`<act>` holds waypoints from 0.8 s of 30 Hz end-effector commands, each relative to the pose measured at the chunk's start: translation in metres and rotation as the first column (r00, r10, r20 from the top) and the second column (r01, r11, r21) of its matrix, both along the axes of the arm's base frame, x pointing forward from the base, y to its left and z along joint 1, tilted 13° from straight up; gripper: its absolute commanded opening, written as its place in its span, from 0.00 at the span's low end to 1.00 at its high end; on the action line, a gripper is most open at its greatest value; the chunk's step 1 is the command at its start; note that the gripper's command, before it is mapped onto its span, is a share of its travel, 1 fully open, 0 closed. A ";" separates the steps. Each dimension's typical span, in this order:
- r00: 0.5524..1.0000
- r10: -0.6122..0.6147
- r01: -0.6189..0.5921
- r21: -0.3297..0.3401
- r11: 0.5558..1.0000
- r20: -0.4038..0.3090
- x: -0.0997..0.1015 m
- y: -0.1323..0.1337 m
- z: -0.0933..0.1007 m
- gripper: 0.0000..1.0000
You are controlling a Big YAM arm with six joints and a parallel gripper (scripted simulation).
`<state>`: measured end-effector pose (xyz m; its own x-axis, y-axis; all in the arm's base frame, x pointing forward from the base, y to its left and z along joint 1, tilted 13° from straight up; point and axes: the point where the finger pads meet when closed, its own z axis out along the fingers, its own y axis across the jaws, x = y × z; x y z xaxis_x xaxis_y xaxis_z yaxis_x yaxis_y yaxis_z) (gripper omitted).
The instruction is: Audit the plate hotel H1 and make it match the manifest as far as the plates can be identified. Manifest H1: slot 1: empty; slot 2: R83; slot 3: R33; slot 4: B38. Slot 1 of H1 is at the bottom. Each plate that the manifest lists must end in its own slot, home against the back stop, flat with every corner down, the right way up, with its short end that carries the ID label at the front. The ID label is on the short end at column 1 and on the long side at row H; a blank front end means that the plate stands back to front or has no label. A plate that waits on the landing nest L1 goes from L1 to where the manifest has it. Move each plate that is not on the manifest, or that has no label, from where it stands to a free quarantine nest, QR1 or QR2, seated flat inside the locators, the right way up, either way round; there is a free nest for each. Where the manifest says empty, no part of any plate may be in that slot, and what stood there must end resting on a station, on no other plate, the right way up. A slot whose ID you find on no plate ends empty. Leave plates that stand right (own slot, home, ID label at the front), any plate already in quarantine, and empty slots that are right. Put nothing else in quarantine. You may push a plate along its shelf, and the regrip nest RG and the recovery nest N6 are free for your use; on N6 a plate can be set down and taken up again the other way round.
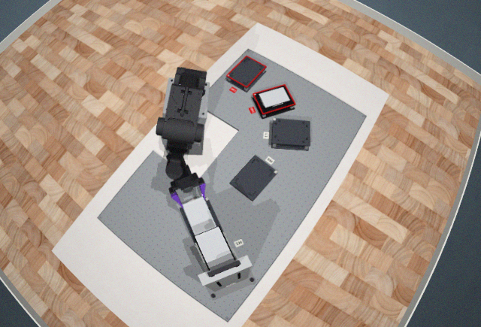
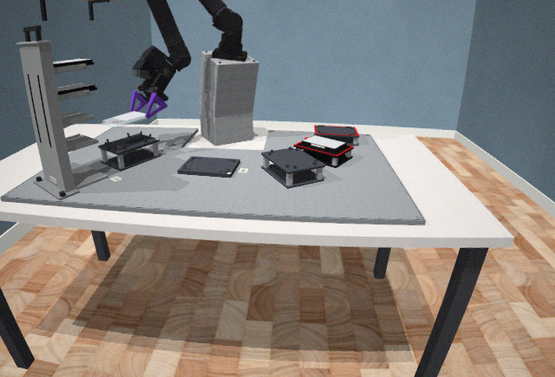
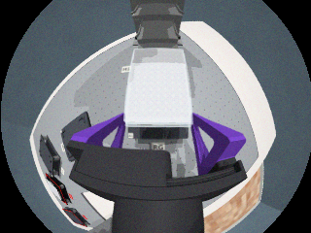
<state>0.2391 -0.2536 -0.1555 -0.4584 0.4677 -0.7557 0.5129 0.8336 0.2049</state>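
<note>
Plate raised between wide-spread purple fingers, in front of the hotel.

From left, the tall grey plate hotel [image 2: 41,108] carried white plates on 2 upper shelves. Just right of it, the purple-fingered parallel gripper [image 2: 147,105] stood wide apart across 1 short end of a white rectangular well plate [image 2: 127,117], gripping it above the black landing nest [image 2: 129,145]. Further right lay a flat black nest [image 2: 208,165], a raised black nest [image 2: 292,162], and 2 red-edged quarantine nests [image 2: 336,130], the nearer holding 1 white plate [image 2: 324,141].

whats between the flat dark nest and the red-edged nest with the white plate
A raised black nest on posts, bare on top, with a white tag beside it; the top and exterior views show it.
</note>
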 end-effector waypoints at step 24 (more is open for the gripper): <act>1.000 -0.004 0.004 -0.012 1.000 0.001 -0.008 -0.004 0.027 0.86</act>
<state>0.2365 -0.2568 -0.1359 -0.4580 0.4649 -0.7577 0.5110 0.8352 0.2035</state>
